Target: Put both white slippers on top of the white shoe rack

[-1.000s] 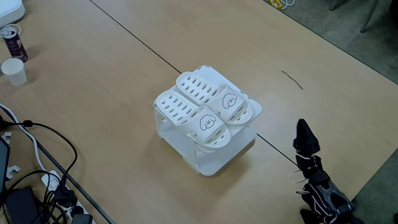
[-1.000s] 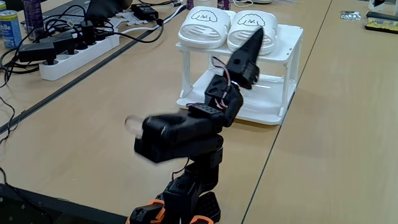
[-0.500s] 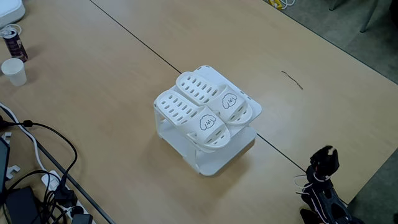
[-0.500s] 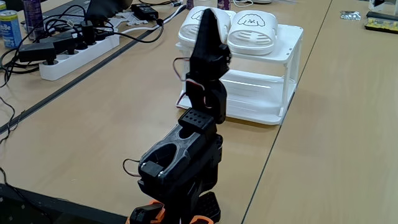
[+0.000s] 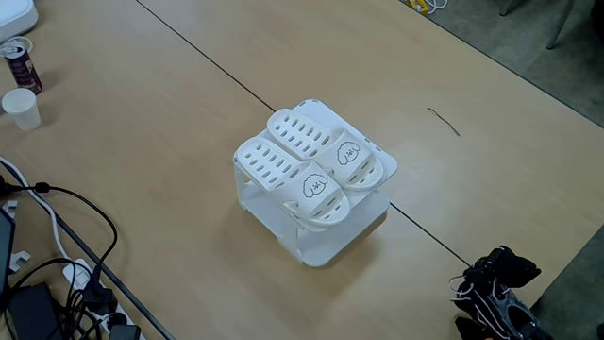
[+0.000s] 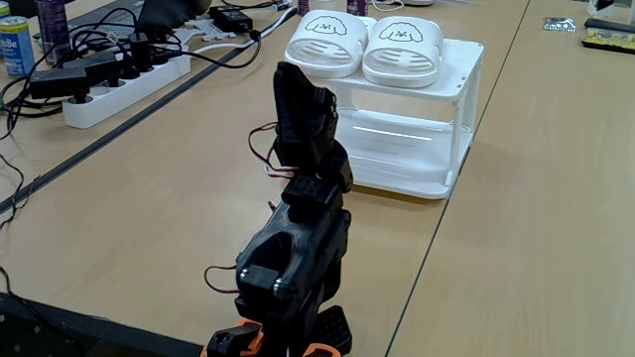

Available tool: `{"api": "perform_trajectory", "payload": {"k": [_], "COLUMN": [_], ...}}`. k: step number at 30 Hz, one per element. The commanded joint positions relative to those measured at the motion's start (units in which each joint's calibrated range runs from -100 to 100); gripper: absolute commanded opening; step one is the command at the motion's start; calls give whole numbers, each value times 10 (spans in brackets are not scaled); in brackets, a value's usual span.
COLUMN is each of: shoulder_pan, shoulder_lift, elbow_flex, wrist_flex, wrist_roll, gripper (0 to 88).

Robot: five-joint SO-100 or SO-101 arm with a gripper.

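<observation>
Now that our arm has folded back to the lower right, gripper closed and empty, both white slippers (image 5: 311, 161) sit atop the white shoe rack (image 5: 326, 241), so we judge the task done.

I can read no words or numbers, only a small black cartoon face on each white slipper (image 6: 324, 40) strap.

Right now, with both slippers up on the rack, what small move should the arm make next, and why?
Probably just settle the arm into its folded rest and stop. Both white slippers lie side by side on top of the white shoe rack, neither hanging off, and the gripper is folded back near the base, apart from the rack and holding nothing. Nothing visibly needs adjusting.
</observation>
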Motion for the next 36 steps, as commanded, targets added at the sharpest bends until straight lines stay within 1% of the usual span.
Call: {"api": "perform_trajectory", "payload": {"k": [1,3,36], "shoulder_pan": [-57,-68,-67], "shoulder_lift": [0,0,1], "elbow_flex": [4,4,4], "wrist_flex": [-3,-3,-3], "wrist_roll": [4,4,4], "gripper": [8,8,8]}}
